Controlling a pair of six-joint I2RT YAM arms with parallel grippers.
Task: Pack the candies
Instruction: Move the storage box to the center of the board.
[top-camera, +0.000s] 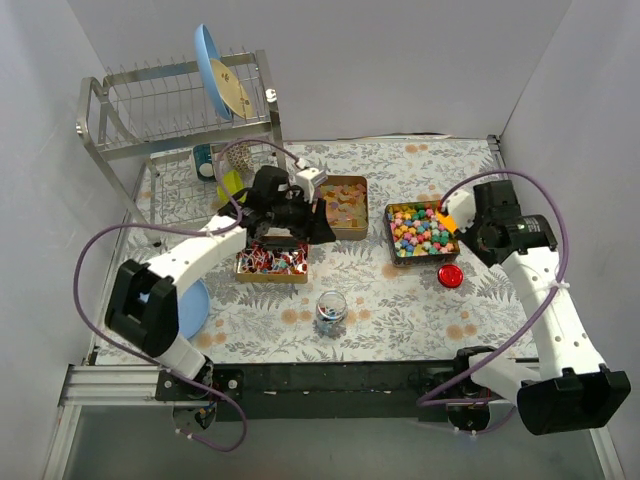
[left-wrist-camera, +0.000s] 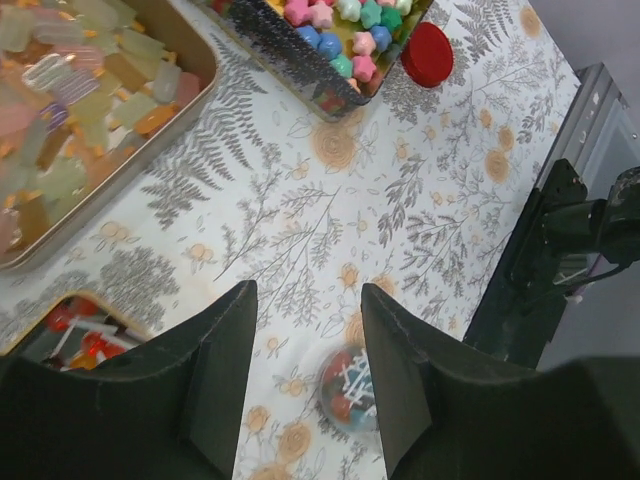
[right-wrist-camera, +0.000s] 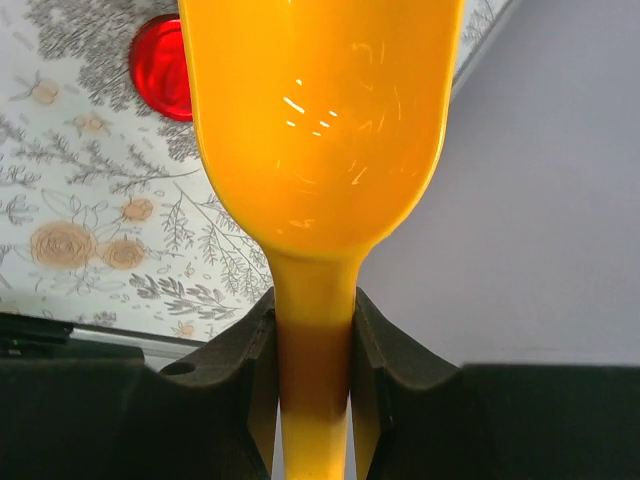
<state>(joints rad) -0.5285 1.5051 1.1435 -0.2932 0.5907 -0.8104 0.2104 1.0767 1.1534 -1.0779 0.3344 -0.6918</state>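
Three tins hold the candies: pale flat pieces (top-camera: 344, 205) (left-wrist-camera: 80, 110), multicoloured nuggets (top-camera: 420, 232) (left-wrist-camera: 340, 30), and red-blue-white wrapped pieces (top-camera: 270, 264) (left-wrist-camera: 75, 335). A small clear jar (top-camera: 331, 312) (left-wrist-camera: 352, 392) stands on the cloth with a few wrapped candies inside. My left gripper (top-camera: 285, 240) (left-wrist-camera: 307, 300) hovers over the cloth beside the wrapped-candy tin, open, with nothing between its fingers. My right gripper (top-camera: 462, 230) (right-wrist-camera: 312, 340) is shut on the handle of the orange scoop (top-camera: 447, 218) (right-wrist-camera: 320, 120), at the right edge of the nugget tin. I cannot see inside the scoop's bowl.
A round red lid (top-camera: 450, 275) (left-wrist-camera: 427, 54) (right-wrist-camera: 160, 70) lies beside the nugget tin. A metal dish rack (top-camera: 180, 110) with a blue plate (top-camera: 213, 70) stands at the back left. Another blue plate (top-camera: 195, 305) lies under my left arm. White walls close in both sides.
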